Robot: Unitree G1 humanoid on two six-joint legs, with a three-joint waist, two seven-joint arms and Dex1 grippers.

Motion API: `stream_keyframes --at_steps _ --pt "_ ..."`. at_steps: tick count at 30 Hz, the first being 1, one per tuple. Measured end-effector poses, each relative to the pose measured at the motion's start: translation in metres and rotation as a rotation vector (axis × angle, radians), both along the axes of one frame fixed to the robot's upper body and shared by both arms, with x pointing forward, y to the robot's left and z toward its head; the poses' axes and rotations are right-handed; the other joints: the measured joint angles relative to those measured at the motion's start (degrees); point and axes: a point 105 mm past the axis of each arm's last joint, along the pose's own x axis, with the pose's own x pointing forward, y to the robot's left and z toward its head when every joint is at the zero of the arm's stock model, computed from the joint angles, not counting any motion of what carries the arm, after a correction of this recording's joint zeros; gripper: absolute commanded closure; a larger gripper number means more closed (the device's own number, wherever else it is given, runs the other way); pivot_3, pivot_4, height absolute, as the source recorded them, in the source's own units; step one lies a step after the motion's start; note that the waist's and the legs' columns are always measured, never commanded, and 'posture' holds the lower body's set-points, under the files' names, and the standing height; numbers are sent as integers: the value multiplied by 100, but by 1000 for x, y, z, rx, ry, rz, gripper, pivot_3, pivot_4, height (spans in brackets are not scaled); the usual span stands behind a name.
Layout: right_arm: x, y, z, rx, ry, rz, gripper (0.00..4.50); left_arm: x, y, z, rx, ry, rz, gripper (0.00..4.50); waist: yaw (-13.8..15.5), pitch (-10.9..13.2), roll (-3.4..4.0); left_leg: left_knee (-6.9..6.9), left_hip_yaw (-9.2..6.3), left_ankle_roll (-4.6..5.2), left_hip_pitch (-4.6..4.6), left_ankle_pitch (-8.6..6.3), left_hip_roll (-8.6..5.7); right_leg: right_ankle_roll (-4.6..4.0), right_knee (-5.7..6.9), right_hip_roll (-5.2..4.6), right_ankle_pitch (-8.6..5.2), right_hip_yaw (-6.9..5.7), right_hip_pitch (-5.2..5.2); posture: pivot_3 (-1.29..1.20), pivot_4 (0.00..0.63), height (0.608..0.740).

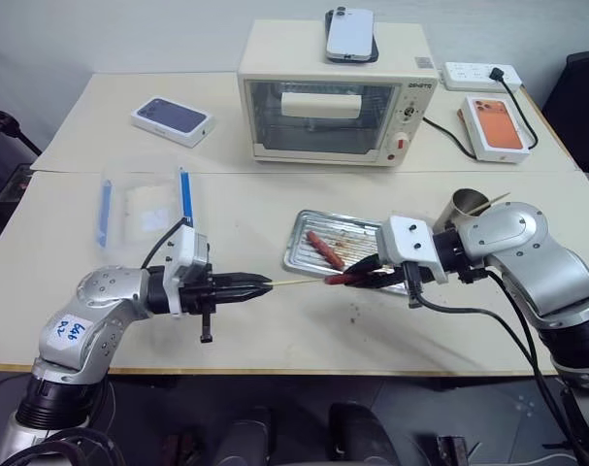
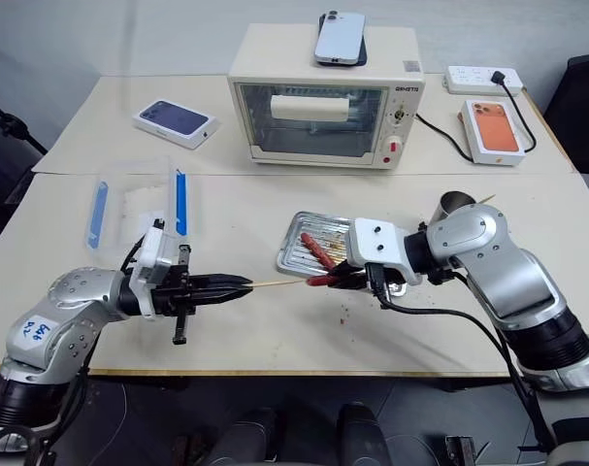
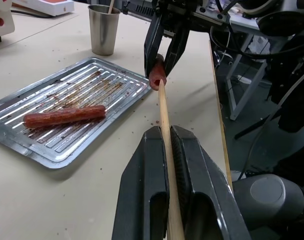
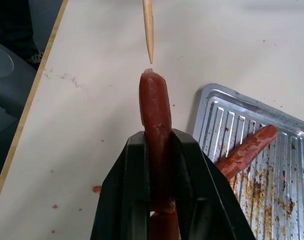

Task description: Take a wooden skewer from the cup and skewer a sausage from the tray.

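My left claw (image 1: 265,283) is clamped tight on the wooden skewer (image 1: 296,283). The stick pokes out level toward my right side, over the table (image 1: 275,340). I cannot see its back end, because it runs down between the black fingers (image 3: 146,200) and out of the wrist picture.

My right claw (image 1: 347,277) is squeezed on the sausage (image 4: 156,125). The sausage sticks out past the fingertips. Its far end looks torn and rough. Its near end is hidden between the fingers, so I cannot tell how long it is.

The skewer tip sits right at the sausage end. From the right wrist there looks to be a tiny gap. From the left wrist they seem to touch. I cannot say which is true.

My left arm reaches across low and flat. My right arm bends in from the other side, and its claw tips down a little toward the left one.

Behind the right claw lies the tray (image 1: 304,254), with a second sausage (image 1: 324,249) on its ribs. My right arm covers part of the tray. The cup (image 1: 464,204) stands behind that arm, partly hidden, with another stick (image 1: 493,203) in it.
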Motion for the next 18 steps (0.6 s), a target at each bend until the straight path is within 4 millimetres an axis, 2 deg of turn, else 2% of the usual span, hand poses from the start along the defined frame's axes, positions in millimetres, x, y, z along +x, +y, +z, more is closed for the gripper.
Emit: stream_keyframes --at_steps 18 --pt "1 0 0 -4 -10 -6 3979 2 -3 -4 2 5 12 4500 -7 0 0 1 0 0 0 0 0 0 1 0 0 0 0 0 150 740"
